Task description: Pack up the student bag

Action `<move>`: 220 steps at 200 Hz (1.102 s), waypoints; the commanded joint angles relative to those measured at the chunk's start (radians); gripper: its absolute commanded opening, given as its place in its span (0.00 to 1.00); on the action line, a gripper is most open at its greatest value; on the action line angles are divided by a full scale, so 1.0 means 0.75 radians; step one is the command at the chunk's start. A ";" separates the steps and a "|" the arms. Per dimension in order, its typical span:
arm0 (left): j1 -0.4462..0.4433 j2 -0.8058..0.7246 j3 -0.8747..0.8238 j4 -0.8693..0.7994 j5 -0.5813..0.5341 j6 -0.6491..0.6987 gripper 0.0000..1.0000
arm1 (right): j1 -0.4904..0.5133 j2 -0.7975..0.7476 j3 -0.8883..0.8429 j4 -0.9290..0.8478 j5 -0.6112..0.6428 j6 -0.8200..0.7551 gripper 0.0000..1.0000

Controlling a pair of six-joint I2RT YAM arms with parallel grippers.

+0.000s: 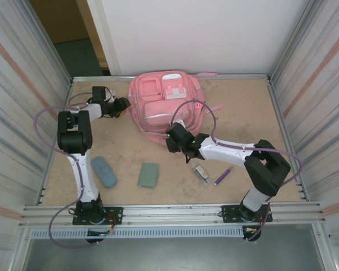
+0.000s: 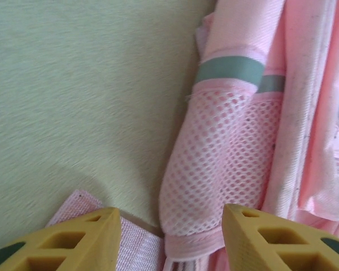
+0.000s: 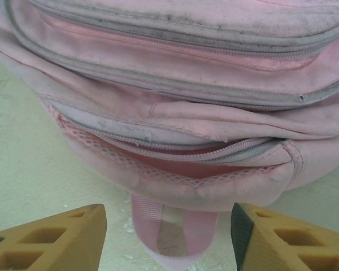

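pink student bag lies flat, a pair of fingers at its side and another at its near end

top external: the student bag (image 1: 165, 107) lies flat, front up, on the worktop (image 1: 254, 118), just ahead of both pairs of fingers. it is pink fabric with stacked zip pockets and pale white-grey patches near its far end, and a pink strap trails off its far right corner. the left fingers (image 1: 123, 105) sit at its left side and the right fingers (image 1: 172, 139) at its near edge. nearer the arm bases than the bag lie a green pouch (image 1: 149, 174), a blue case (image 1: 103, 171), a small clear item (image 1: 201, 172) and a purple pen (image 1: 223, 176), all apart from the bag.

left wrist: the left fingers (image 2: 85, 237) stand apart, with nothing clamped. just ahead of them, reaching down between their tips, is the bag's pink mesh side pocket (image 2: 214, 164), topped by a grey-green band (image 2: 229, 69). a flat pink woven strap (image 2: 137, 248) lies on the worktop beside the left-hand finger.

right wrist: the right fingers (image 3: 56, 232) stand apart, gripping nothing. ahead of them is the bag's (image 3: 175, 84) near end, its pink cloth soiled greyish, with grey zips (image 3: 175, 48) curving across in rows. the lowest pocket gapes a little, with mesh at its lip. a pink webbing loop (image 3: 170, 232) hangs from that end into the gap between the fingers.
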 commanded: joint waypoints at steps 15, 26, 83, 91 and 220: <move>-0.016 0.050 0.026 -0.027 0.126 0.081 0.49 | -0.024 0.012 0.031 0.001 0.020 0.062 0.55; -0.016 0.046 0.031 -0.030 0.131 0.098 0.49 | -0.051 0.006 0.025 0.000 -0.010 0.092 0.53; -0.051 0.136 0.138 -0.115 0.170 0.135 0.23 | -0.199 -0.004 -0.013 0.038 -0.162 0.147 0.53; -0.064 0.127 0.133 -0.129 0.164 0.153 0.13 | -0.216 -0.004 -0.014 0.038 -0.171 0.146 0.53; -0.231 -0.682 -0.916 0.195 -0.201 -0.415 0.00 | -0.536 0.281 0.188 0.082 -0.405 -0.002 0.48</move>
